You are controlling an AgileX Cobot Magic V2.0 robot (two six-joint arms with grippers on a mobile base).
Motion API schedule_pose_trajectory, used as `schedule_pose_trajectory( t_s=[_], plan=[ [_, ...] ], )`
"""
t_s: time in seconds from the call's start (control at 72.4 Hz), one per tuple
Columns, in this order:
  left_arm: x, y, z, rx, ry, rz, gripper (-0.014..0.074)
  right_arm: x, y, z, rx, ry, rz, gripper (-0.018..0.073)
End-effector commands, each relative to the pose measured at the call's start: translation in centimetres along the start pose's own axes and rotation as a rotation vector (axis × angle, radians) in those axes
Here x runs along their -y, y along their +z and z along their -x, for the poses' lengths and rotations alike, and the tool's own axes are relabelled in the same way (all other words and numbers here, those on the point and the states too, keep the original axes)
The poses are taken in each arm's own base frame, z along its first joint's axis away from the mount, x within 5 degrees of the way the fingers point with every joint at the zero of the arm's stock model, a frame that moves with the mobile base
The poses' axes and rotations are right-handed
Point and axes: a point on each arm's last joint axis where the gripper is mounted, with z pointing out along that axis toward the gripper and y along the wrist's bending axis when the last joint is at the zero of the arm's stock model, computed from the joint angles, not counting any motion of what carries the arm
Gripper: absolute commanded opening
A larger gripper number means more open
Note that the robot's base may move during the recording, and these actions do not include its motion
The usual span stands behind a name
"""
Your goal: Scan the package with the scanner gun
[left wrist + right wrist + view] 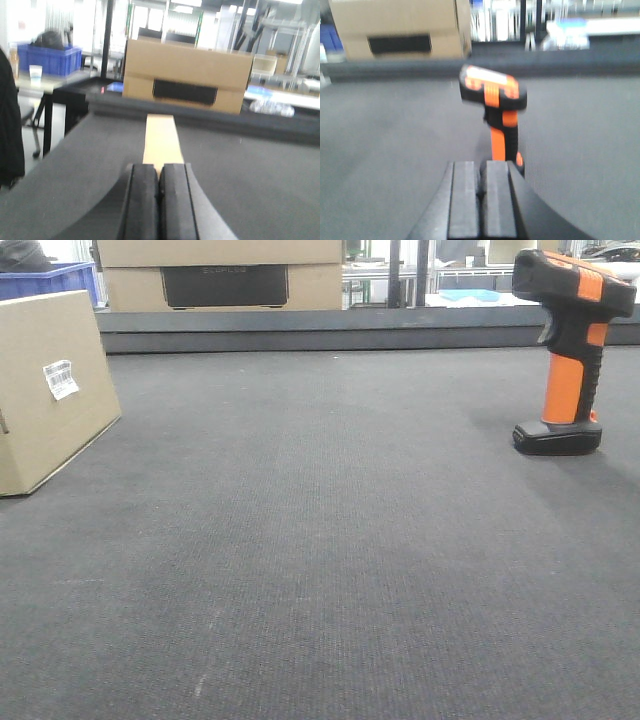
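The package (50, 390), a tan cardboard box with a small white barcode label (60, 378), stands at the left edge of the dark mat. In the left wrist view it shows as a narrow tan strip (161, 137) straight ahead of my left gripper (159, 172), which is shut with nothing between its pads. The scanner gun (570, 350), black with an orange handle, stands upright on its base at the far right. The right wrist view shows the scanner gun (495, 95) just beyond my right gripper (482, 167), also shut and empty. Neither gripper appears in the front view.
Larger cardboard boxes with a dark panel (225, 275) stand behind a raised dark ledge (350, 330) at the mat's far edge. A blue crate (50, 280) sits at the back left. Shelving and clutter fill the background.
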Motion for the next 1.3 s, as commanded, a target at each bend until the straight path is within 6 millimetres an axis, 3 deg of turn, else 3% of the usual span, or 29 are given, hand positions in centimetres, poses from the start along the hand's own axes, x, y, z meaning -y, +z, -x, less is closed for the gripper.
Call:
schedule_pose_trajectory(
  t_s=[0.0,0.138,0.345,1.188,1.284],
  plan=[
    [0.0,-0.7,0.4,0.042,-0.002,-0.004,-0.0111,-0.1,-0.8,0.5,0.056,-0.008,0.006,-0.0168],
    [0.0,-1.6,0.1,0.002,-0.002,0.007,-0.0111,-0.1,-1.8,0.9,0.113,-0.009,0.014,-0.0168],
    [0.0,-2.9,0.7,-0.012,-0.002,0.016,-0.0111,-0.3,-3.0,1.5,0.045,-0.011,0.019,-0.0168],
    [0.0,-3.1,0.8,0.003,-0.002,0.014,-0.0111,-0.3,-3.0,1.5,0.047,-0.013,0.018,-0.0168],
    [0.0,-3.1,0.8,0.003,-0.002,0.014,-0.0111,-0.1,-3.1,1.0,0.071,-0.163,-0.009,-0.0168]
  ],
)
